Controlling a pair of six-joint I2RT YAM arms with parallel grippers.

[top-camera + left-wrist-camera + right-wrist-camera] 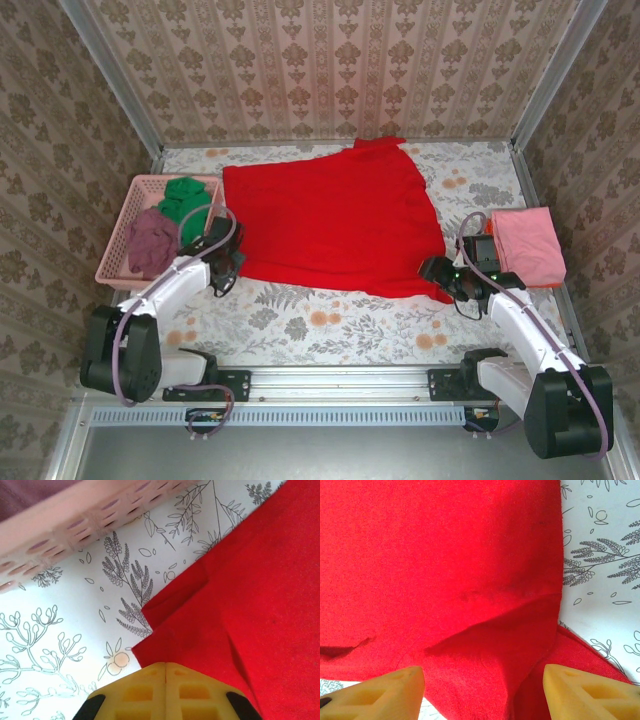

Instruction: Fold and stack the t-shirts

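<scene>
1. Top external: red t-shirt (335, 215) lies spread flat in the middle. My left gripper (225, 262) sits at its near left corner, my right gripper (445, 272) at its near right corner. Pink t-shirt (528, 245) lies folded at the right edge. Green t-shirt (185, 200) and maroon t-shirt (152, 240) wait in the basket (118, 235). Step judged: first fold of the red one.
2. Left wrist: my fingers (145, 690) are pressed together on the hem corner; the cloth looks pinched.
3. Right wrist: my fingers (385, 687) stand wide apart, straddling the hem, holding nothing. Next move calls for closing the right on the cloth, then lifting both corners evenly.
</scene>
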